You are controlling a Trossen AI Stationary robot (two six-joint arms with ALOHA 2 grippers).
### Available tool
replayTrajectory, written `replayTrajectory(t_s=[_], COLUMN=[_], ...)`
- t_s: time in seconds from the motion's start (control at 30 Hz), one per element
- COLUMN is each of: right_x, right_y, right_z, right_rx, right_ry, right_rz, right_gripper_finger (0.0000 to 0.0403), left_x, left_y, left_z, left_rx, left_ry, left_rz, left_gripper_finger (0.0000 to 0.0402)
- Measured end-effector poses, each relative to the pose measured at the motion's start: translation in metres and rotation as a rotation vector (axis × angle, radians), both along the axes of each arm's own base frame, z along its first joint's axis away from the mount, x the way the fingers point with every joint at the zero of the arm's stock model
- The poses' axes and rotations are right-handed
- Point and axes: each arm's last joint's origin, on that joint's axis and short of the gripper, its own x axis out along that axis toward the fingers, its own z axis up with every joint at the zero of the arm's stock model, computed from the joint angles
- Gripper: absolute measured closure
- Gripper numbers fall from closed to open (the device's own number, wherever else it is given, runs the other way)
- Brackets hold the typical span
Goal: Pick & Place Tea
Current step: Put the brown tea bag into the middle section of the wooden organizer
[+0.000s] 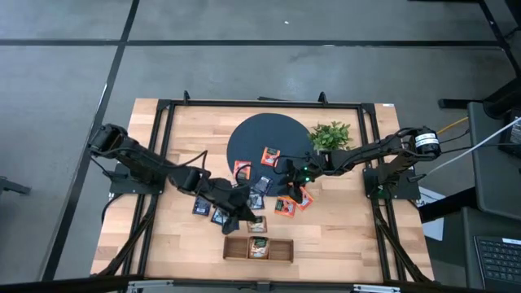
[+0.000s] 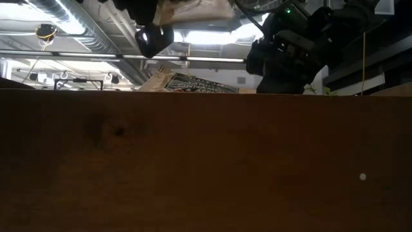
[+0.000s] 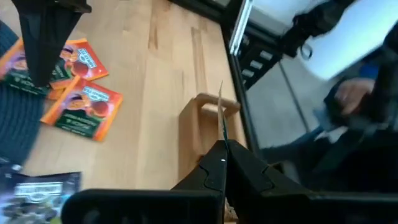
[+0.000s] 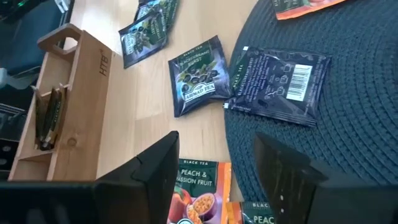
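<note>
Left gripper: left gripper point(image 3: 222, 163) sits above the wooden tray point(image 1: 259, 248) near the table's front edge, fingers pressed together on a thin tea sachet point(image 3: 221, 118) held edge-on just behind the tray's middle compartment.
Wooden tray: three-compartment tray lies lengthwise at the front of the wooden table point(image 1: 342, 232); the right wrist view shows sachets already standing upright in the middle compartment point(image 4: 47, 118).
Navy sachets: dark sachets point(image 1: 201, 206) lie on the bare wood just left of the left gripper; two more, a face-up dark sachet point(image 4: 199, 74) on the wood and a face-down one with a barcode point(image 4: 277, 84) on the mat's edge, lie ahead of the right gripper.
Round mat: dark woven mat point(image 1: 252, 134) sits at the table's middle rear with an orange sachet point(image 1: 269, 155) on it.
Right gripper: right gripper point(image 4: 217, 171) hovers over the mat's front edge, fingers half open and holding nothing, a peach-labelled orange sachet point(image 4: 198, 193) lying directly below.
Plant: leafy green plant point(image 1: 330, 135) stands just right of the mat.
</note>
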Motion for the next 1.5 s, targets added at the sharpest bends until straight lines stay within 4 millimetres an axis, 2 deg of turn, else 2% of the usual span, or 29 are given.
replayTrajectory(t_s=[0.33, 0.53, 0.73, 1.1, 1.27, 1.5], right_x=[0.0, -0.002, -0.003, -0.005, -0.007, -0.007], right_y=[0.0, 0.002, 0.013, 0.021, 0.021, 0.021], right_z=[-0.001, -0.003, -0.003, -0.005, -0.006, -0.007], right_rx=[0.029, -0.008, -0.023, -0.028, -0.036, -0.051], right_ry=[0.02, 0.045, 0.047, 0.069, 0.094, 0.091], right_rz=[-0.041, -0.071, -0.047, -0.018, -0.013, 0.001], right_gripper_finger=[0.0196, 0.0196, 0.0196, 0.0196, 0.0196, 0.0196], left_x=[-0.002, 0.014, 0.026, 0.042, 0.04, 0.038], left_y=[-0.018, -0.038, -0.049, -0.056, -0.058, -0.057], left_z=[0.003, 0.002, 0.0, -0.033, -0.041, -0.043], left_rx=[-0.099, -0.1, -0.082, -0.079, -0.081, -0.06], left_ry=[-0.001, 0.027, 0.102, 0.26, 0.323, 0.341], left_rz=[0.071, 0.004, 0.022, 0.083, 0.103, 0.118], left_gripper_finger=[0.0399, 0.0398, 0.0398, 0.0398, 0.0398, 0.0398])
